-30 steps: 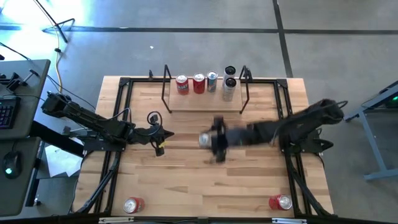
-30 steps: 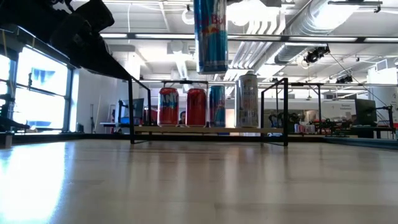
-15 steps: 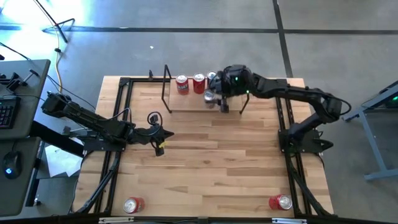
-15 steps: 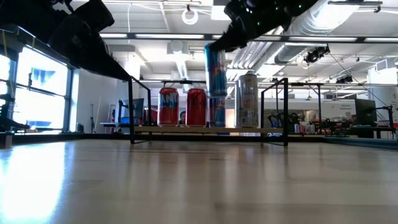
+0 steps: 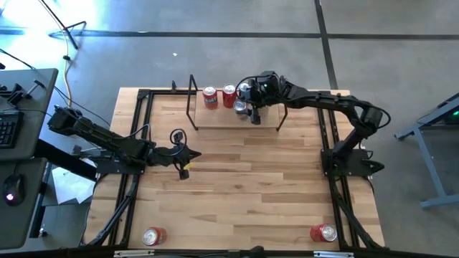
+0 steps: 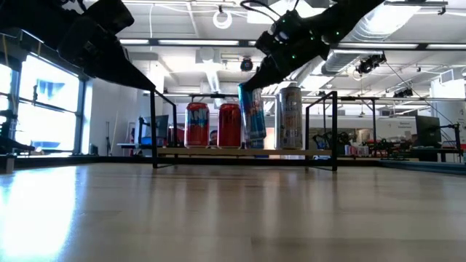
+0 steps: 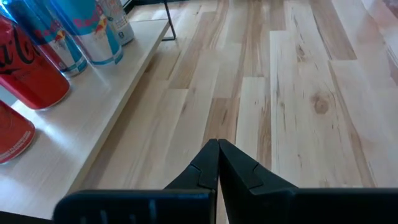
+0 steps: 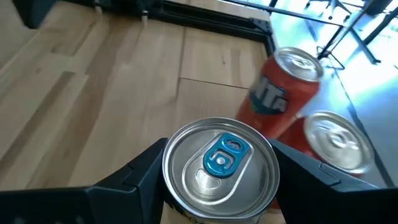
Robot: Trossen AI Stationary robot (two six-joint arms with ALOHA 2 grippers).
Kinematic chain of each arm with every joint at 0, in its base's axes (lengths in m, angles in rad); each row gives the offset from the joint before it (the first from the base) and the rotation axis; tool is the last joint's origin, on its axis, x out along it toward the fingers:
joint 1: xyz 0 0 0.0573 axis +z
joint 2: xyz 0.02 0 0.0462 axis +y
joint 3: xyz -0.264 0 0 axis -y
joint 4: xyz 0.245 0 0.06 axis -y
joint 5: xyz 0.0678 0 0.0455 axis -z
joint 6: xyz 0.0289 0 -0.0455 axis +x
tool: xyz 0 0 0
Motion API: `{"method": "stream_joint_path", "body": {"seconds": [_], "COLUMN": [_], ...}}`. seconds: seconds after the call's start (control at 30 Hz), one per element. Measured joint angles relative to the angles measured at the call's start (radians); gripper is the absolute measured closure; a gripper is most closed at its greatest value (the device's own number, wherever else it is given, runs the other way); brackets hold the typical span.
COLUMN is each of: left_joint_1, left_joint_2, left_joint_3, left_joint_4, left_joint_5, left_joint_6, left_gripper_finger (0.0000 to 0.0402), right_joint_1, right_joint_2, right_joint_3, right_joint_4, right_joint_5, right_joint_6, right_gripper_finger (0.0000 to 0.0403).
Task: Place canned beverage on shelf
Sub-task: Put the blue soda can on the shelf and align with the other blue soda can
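My right gripper (image 5: 244, 107) is shut on a blue and silver can (image 6: 252, 116) over the shelf (image 5: 215, 122), a low light-wood board with black rod frames at the table's far edge. The can stands tilted at the board, just in front of another blue can; whether its bottom touches the wood I cannot tell. Two red cans (image 6: 197, 125) (image 6: 230, 125) and a tall silver can (image 6: 290, 116) stand upright on the board. My left gripper (image 5: 188, 154) is shut and empty, low over the table's left middle. My right gripper pinches the blue can's side wall just under its top rim (image 8: 180, 186) between its two fingers (image 8: 140, 177), one on each side. The fingers come slanting down from the table's right. The can's top (image 8: 221, 158) faces the wrist camera and the can leans below the fingers.
Two red cans stand at the table's near edge, one left (image 5: 153, 236) and one right (image 5: 323, 233). The black frame rods (image 5: 192, 100) (image 5: 282, 104) stand at the shelf's short ends. Bare wood lies between the arms (image 5: 244, 186).
My right gripper has carried the blue can from over the table's middle toward the far edge and down to the shelf, between the red cans and the silver can. The can hung upright and high a second ago; now it is low at the board and tilted.
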Motion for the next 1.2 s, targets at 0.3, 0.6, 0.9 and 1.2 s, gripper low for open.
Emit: {"method": "stream_joint_path", "body": {"seconds": [0.3,0.6,0.9,1.2], "left_joint_1": [0.0,0.0,0.0,0.0], "left_joint_2": [0.0,0.0,0.0,0.0], "left_joint_3": [0.0,0.0,0.0,0.0], "left_joint_4": [0.0,0.0,0.0,0.015], "left_joint_5": [0.0,0.0,-0.011,-0.013], "left_joint_6": [0.0,-0.001,-0.002,-0.001], "left_gripper_finger": [0.0401,0.0401,0.0401,0.0401], "right_joint_1": [-0.02,-0.028,-0.033,-0.033], "right_joint_2": [0.004,0.004,0.004,0.003], "right_joint_3": [0.0,-0.067,-0.113,-0.114], "right_joint_4": [0.0,0.074,0.153,0.191], "right_joint_5": [-0.002,-0.002,0.013,0.062], "right_joint_6": [0.002,0.0,0.037,0.105], "right_gripper_finger": [0.0182,0.0182,0.0182,0.0109]}}
